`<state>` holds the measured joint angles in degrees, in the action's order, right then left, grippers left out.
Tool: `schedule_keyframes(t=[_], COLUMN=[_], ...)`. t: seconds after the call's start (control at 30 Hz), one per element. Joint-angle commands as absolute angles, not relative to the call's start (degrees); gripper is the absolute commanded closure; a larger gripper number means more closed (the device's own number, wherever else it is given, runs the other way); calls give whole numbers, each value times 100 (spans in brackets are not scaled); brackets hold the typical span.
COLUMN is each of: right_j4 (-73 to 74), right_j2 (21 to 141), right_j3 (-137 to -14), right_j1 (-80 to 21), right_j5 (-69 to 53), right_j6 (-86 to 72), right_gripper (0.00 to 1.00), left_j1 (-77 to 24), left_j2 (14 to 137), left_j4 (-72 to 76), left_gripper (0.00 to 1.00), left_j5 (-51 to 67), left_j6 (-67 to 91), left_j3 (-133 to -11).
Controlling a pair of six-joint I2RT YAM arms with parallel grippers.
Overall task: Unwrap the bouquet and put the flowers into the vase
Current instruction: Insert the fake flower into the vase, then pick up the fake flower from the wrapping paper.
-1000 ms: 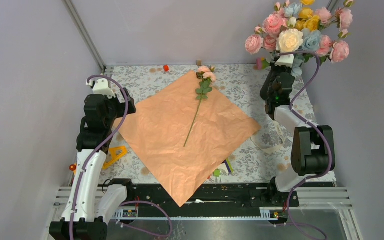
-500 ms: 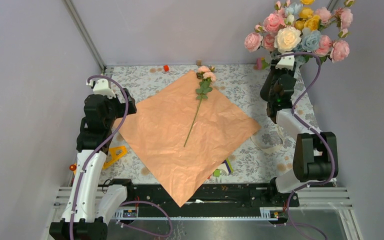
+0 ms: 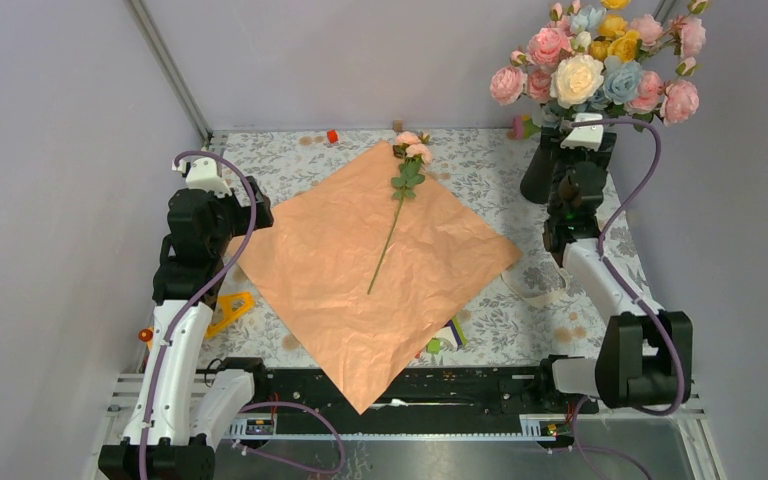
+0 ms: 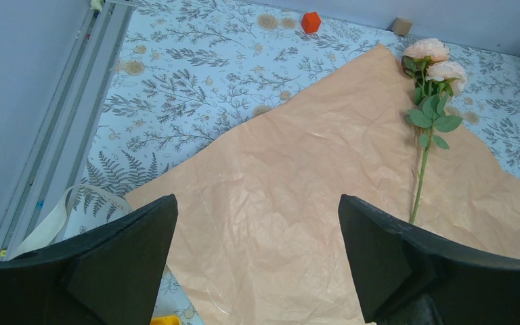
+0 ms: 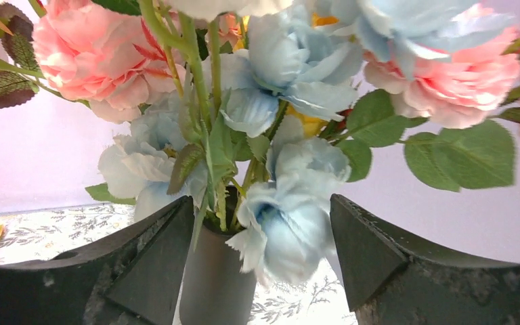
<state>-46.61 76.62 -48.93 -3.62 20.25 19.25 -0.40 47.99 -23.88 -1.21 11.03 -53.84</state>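
The vase [image 3: 538,175] is black and stands at the back right, filled with the flowers [image 3: 600,60] in pink, yellow, cream and pale blue. My right gripper [image 5: 263,237] is open just in front of the vase [image 5: 217,284]. A drooping blue bloom [image 5: 291,230] hangs between its fingers without being pinched. The bouquet's peach paper [image 3: 370,260] lies spread flat mid-table. One stem with two pale pink blooms [image 3: 400,190] rests on it. My left gripper [image 4: 257,250] hovers open over the paper's left part [image 4: 298,189], holding nothing.
A cream ribbon [image 3: 540,285] lies right of the paper, and another loop of ribbon [image 4: 54,217] sits by my left gripper. A yellow tool [image 3: 228,310] is at the left edge and a red cube [image 3: 332,135] at the back. Walls close in on both sides.
My right gripper has opened and drawn back from the vase toward the right and the near side. The flowers stay in the vase. The left arm has not moved.
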Motion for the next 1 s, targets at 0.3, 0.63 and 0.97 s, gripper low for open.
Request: schedule_keyframes(t=[0.3, 0.63, 0.97], right_j4=[-2325, -180, 242], right_j2=[5590, 4738, 4660], right_j3=[-4670, -4625, -3782], right_j1=[-402, -404, -817], right_j5=[1675, 135, -862], right_j6=[800, -1395, -2653], right_gripper=[12, 15, 20], left_j1=[-4, -778, -2530], left_j2=[4759, 5265, 6511], left_j4=[-2345, -2481, -1558], left_gripper=[1, 2, 2], left_j5=[304, 774, 432], left_j6=[1410, 2307, 2984], left_j3=[-5579, -5415, -5100])
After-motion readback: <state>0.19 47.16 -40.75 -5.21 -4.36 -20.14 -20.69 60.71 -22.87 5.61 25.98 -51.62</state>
